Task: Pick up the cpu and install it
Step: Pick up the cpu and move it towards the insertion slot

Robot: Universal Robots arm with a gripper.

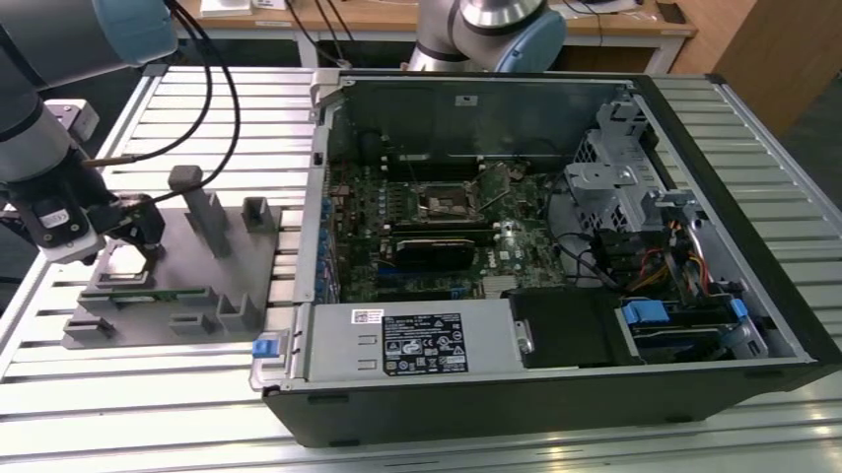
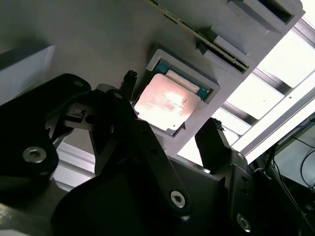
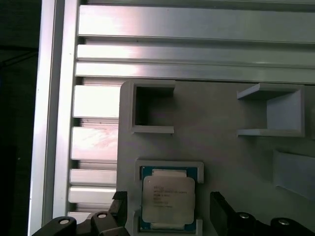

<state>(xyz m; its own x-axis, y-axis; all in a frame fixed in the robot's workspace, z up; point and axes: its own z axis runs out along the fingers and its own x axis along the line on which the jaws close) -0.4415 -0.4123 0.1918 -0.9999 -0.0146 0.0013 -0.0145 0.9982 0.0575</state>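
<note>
The cpu (image 3: 168, 199) is a small square chip with a pale metal top. It lies flat in a shallow framed recess of the grey plastic fixture (image 3: 221, 147). In both wrist views my gripper (image 3: 168, 202) hangs just above the chip, open, one black finger (image 3: 120, 204) on each side with a gap to the chip's edges. The second wrist view has the cpu (image 2: 167, 103) between the two fingertips (image 2: 210, 132). In the exterior view my gripper (image 1: 132, 239) is low over the fixture (image 1: 211, 281) at the exterior view's left and leaves the chip in sight.
An open computer case (image 1: 553, 394) fills the exterior view's right, with the black socket frame (image 1: 445, 204) on its motherboard. A green memory stick (image 1: 148, 293) sits in the fixture, whose upright posts (image 1: 208, 217) stand beside my gripper. The table is slatted aluminium (image 3: 197, 24).
</note>
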